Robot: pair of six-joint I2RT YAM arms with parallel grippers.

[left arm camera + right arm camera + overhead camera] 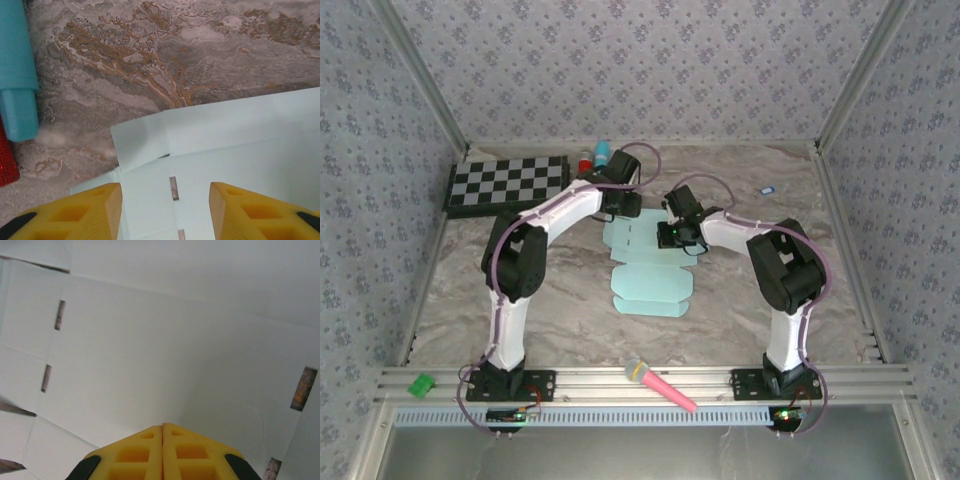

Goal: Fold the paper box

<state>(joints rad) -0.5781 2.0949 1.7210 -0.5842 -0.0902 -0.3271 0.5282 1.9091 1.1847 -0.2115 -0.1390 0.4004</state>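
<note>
Slick marble surface (pixel 570 335) is inviting slippage: your left hand (pixel 165 197) is gaping empty at the paper box's (pixel 650 272) eleven o'clock, your right hand (pixel 162 437) pressing closed.

This is a robot test cell in a lab: a tabletop (pixel 470 300) with a printed marble pattern is boxed in by aluminium frame posts (pixel 420 75) and flat panels of floral wallpaper (pixel 640 70). The left arm (pixel 520 260) and the right arm (pixel 785 270) are bolted to a slotted aluminium rail (pixel 590 383) along the tabletop's near edge. Props lie about: a checkerboard (pixel 507 184) at the far left corner and a toy microphone (pixel 660 385) on the rail.
</note>
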